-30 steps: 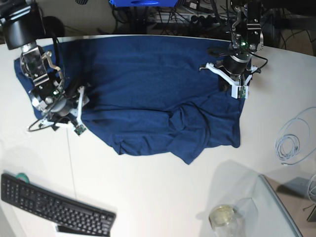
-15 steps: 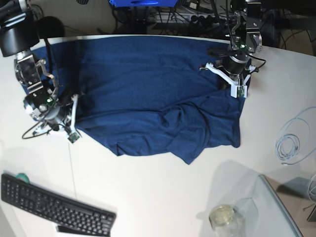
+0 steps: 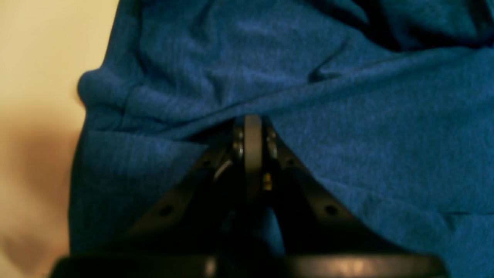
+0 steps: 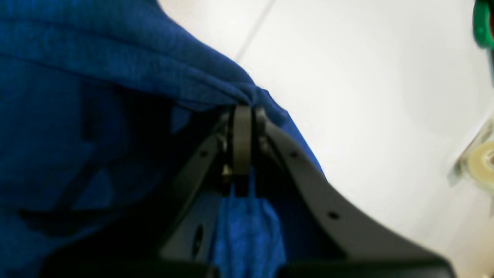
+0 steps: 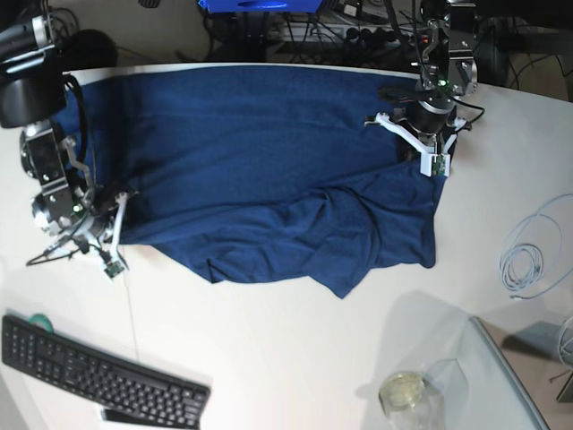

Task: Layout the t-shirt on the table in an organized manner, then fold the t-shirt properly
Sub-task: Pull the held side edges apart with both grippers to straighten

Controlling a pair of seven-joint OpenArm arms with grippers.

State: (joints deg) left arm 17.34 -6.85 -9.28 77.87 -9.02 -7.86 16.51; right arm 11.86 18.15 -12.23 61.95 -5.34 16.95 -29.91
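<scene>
white worktop (image 5: 295,358) carries the shirt (image 5: 269,170) across the upper frame; right hand (image 4: 242,112) and left hand (image 3: 252,123) are both clamped on its cloth.

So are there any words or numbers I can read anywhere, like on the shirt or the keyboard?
None can be read.
t-shirt: plain blue, no print or label showing.
keyboard: the key markings are too small and blurred to read.
jar: no readable label.
Wrist views: blue cloth, white table, the dark claws and, at the right one's edge, a green object and a clear one; no writing.
</scene>
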